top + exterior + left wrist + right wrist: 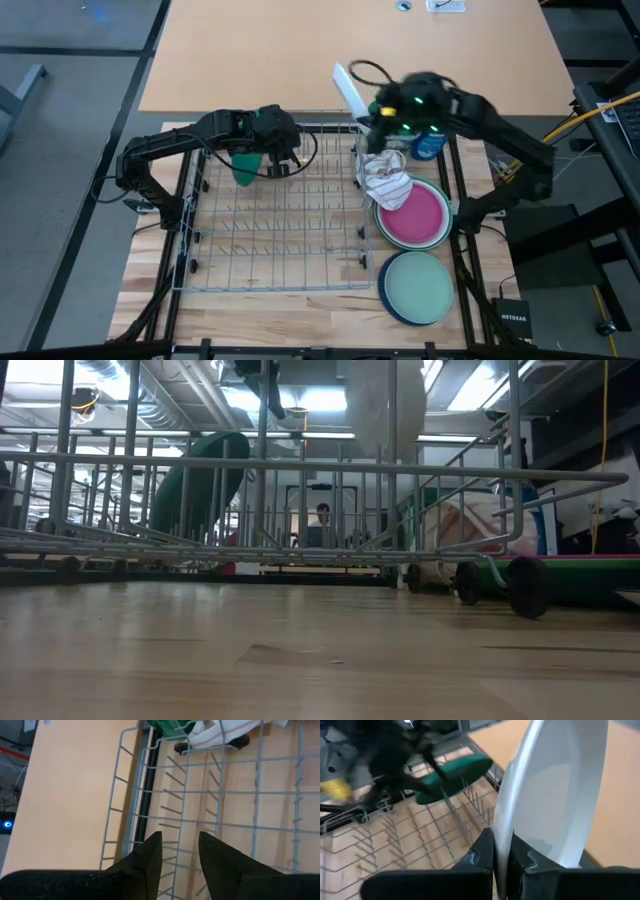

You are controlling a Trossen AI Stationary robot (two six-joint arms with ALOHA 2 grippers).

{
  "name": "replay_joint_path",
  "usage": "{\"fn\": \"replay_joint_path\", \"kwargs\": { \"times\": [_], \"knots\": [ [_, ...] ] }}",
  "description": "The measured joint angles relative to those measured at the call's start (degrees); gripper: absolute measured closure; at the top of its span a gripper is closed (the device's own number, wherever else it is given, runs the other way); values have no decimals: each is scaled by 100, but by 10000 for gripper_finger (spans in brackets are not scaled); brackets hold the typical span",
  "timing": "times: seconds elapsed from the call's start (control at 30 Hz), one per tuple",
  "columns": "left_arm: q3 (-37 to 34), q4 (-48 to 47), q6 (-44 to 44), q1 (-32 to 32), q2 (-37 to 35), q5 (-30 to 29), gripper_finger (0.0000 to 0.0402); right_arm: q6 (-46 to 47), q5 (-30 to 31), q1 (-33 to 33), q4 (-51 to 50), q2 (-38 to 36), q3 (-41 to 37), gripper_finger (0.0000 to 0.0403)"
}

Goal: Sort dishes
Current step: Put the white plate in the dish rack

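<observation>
A wire dish rack (270, 215) stands mid-table. A dark green plate (245, 165) stands on edge between the tines at its far left, leaning in the low view (200, 485). My left gripper (180, 852) hovers open over the rack beside that plate (285, 165), with nothing between its fingers. My right gripper (502, 857) is at the rack's far right corner (372, 118), shut on a white plate (350, 90). Right of the rack are a pink plate (412, 215) topping a stack and a light green plate (418, 287) on a navy one. My right gripper pinches the white plate's rim (506, 837) between its two fingers. The fingers slant down from the table's right side. The plate stands on edge beyond the fingers, lifted clear above the rack's far right corner (385, 410).
A beige-and-white cloth (385, 180) lies crumpled on the far edge of the pink plate's stack, against the rack's right wall. A blue tub (428, 145) stands behind it under my right arm. Bare tabletop (300, 60) stretches beyond the rack.
</observation>
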Motion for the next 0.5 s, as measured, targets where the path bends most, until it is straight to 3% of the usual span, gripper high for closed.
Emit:
{"fn": "replay_joint_path", "kwargs": {
  "times": [0.33, 0.5],
  "knots": [
    [-1, -226, -43, -4, 0, 6, 284, 117, -1821, -1021, 415, 1310, -4, 388],
    [-2, -252, -35, -4, 0, 7, 284, 401, -2291, -1240, 585, 1597, -4, 389]
  ]
}}
